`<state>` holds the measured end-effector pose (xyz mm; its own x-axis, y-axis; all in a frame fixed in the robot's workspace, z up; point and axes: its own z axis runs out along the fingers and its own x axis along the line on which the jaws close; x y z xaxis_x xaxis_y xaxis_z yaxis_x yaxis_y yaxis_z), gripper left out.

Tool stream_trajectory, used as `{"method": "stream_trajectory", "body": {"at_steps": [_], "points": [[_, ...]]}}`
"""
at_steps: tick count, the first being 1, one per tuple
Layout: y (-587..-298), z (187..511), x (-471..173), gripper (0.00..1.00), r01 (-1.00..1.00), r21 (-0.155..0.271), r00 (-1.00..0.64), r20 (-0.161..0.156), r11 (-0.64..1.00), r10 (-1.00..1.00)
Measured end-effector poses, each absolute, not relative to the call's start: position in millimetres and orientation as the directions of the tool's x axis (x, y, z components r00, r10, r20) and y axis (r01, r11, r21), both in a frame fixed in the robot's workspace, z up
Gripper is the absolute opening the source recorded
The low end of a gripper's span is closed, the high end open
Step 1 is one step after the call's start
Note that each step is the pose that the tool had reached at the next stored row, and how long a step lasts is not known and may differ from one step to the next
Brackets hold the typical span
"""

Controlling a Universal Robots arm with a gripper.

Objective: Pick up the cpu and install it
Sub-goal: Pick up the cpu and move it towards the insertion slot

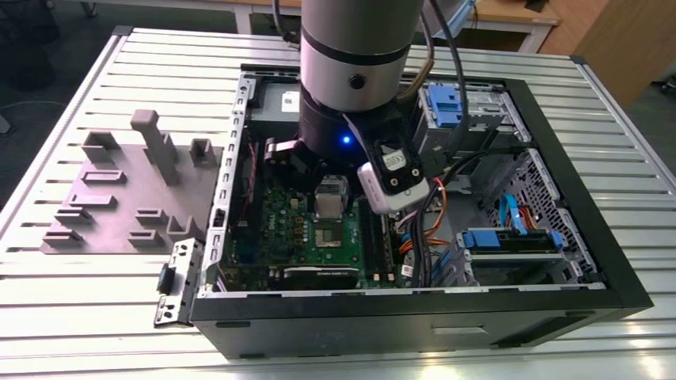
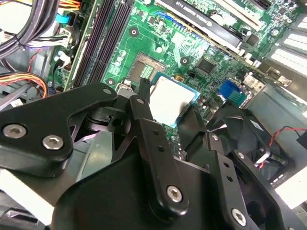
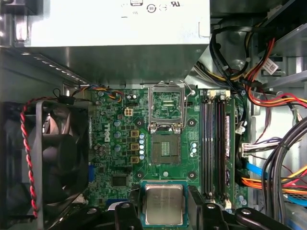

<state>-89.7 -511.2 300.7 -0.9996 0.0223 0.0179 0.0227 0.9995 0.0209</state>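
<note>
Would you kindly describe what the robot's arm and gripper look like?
The arm is a silver-grey cylinder with black bands and a small blue light. A white-and-black camera module sits at the wrist, with dark cables running alongside. The gripper has black linkage fingers fastened with silver screws.

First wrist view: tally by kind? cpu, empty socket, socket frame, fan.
cpu: 1
empty socket: 1
raised socket frame: 1
case fan: 1
Total: 4
</note>
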Motion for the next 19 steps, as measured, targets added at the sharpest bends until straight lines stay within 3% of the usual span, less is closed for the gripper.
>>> {"method": "stream_trajectory", "body": {"at_steps": [19], "points": [[-511.2, 295.9, -89.7, 0.47, 0.023, 0.021, -1.0, 0.018, 1.0, 0.022]]}}
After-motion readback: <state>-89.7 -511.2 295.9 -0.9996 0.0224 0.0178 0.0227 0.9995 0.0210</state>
